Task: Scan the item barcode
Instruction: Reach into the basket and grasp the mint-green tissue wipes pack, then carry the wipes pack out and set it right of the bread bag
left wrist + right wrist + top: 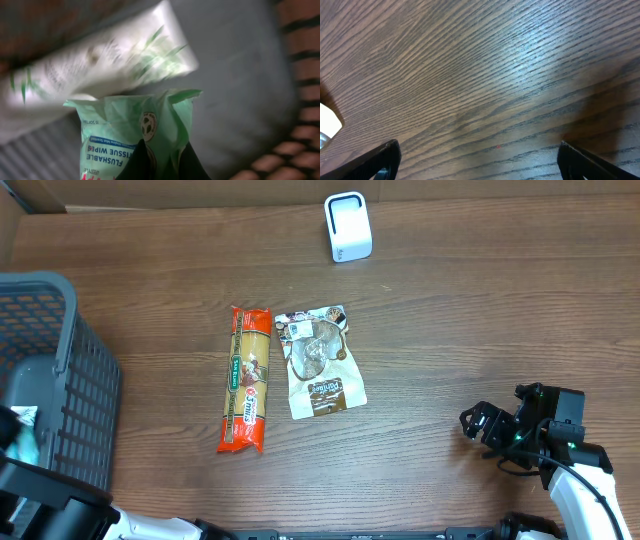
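1. Left wrist view: the left gripper (162, 164) is down inside the grey plastic mesh basket (240, 75). Its dark fingers (134, 167) are clenched on one end of a mint-green plastic wipes pack (125, 130).
2. The wipes pack rises from the fingers with its long axis pointing away from the camera, and its "flushable tissue wipes" print reads upside down. Its crumpled far end is close against a white plastic pack printed with green leaves (100, 65). That pack lies slanted across the basket floor, blurred.
3. In the overhead view the left arm (40, 500) reaches into the basket at the near left corner of the table.
4. At near right the right gripper (485, 425) points left, close above the brown wood-grain table (485, 75). Its fingers (382, 160) are spread wide and released, with nothing between them.
5. Mid-table lie an orange spaghetti packet (245, 380) and a clear-and-brown snack pouch (320, 362), just beside each other, both with their long axes running near to far.
6. Farthest away, a white box-shaped barcode scanner (348, 227) stands upright by the far edge, well apart from the basket.
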